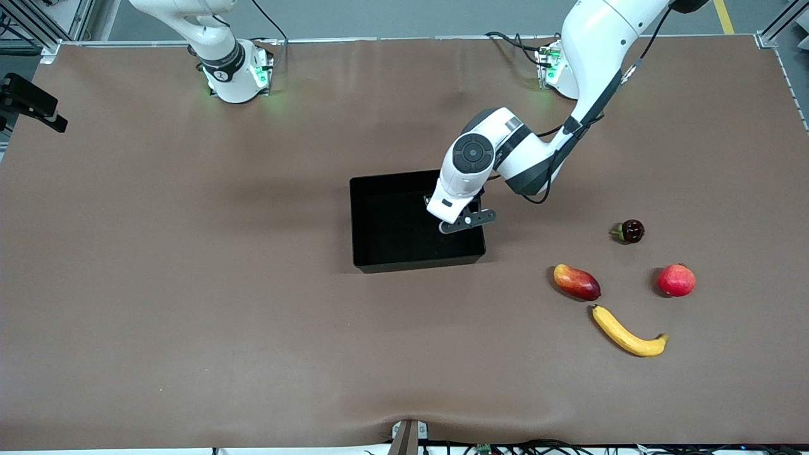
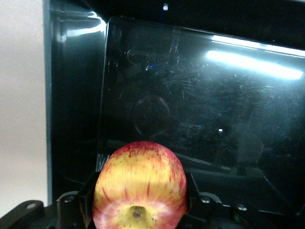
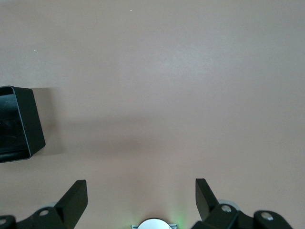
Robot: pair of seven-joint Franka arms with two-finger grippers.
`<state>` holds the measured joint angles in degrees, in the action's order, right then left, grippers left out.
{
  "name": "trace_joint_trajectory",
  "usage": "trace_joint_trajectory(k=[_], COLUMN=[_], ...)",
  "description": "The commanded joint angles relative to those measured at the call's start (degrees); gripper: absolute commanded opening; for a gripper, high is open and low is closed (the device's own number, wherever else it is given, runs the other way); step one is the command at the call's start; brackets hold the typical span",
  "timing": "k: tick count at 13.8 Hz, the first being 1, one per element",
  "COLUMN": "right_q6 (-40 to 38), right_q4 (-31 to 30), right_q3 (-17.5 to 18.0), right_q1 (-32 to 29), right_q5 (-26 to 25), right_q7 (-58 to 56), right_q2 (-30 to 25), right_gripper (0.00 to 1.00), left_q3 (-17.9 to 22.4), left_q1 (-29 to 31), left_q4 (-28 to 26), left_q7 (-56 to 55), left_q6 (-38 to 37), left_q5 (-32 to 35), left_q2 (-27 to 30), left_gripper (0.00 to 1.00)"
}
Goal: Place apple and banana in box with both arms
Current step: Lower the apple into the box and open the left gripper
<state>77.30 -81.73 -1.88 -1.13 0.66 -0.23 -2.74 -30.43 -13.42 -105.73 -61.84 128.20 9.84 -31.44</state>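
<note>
Left gripper is held over the box, and the apple is squeezed between its fingers. The shiny black floor of the box is seen under the apple in the left wrist view. Right gripper is kept up high over the bare table near its own base, with its fingers spread wide and nothing held; that arm is waiting. The box is set near the middle of the table. The banana is laid flat toward the left arm's end, nearer to the front camera than the box. A mango is found just beside it. A red round fruit and a small dark fruit are placed close by.
</note>
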Motion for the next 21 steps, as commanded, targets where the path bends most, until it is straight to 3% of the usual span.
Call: trace_joint_trajectory(k=[1,6,11,20,21], right_q6=[-0.5,-0.3,-0.4,-0.3,-0.3], right_q4=[0.7,0.7,1.0,1.0,1.0], right_q3=[0.5,0.5,0.5,0.5,0.5], right_q1=[-0.5,-0.6,-0.6,-0.5,-0.5], right_q5=[-0.8,-0.8,-0.7,-0.5,-0.5], right_q7=[-0.3,-0.4,-0.6,-0.6,-0.6], right_q2=[0.2,0.4,1.0,1.0,1.0], right_gripper=[1.0,1.0,1.0,1.0,1.0], left_q3=[0.1,0.4,0.5,0.5,0.5], left_q1=[-0.9,-1.9,-2.9,-3.6,-3.6], left_q4=[0.4,0.1,0.3,0.2,0.2], left_q7=[-1.0,-1.3,-8.0,-8.1,-8.0], left_q6=[1.8,3.0,3.9,3.8,3.8], left_q5=[1.4,1.4,7.9,9.5,9.5], left_q2=[-0.7,-2.0,-4.2,-7.6,-7.6], left_gripper=[0.0,0.0,0.0,0.0,0.16])
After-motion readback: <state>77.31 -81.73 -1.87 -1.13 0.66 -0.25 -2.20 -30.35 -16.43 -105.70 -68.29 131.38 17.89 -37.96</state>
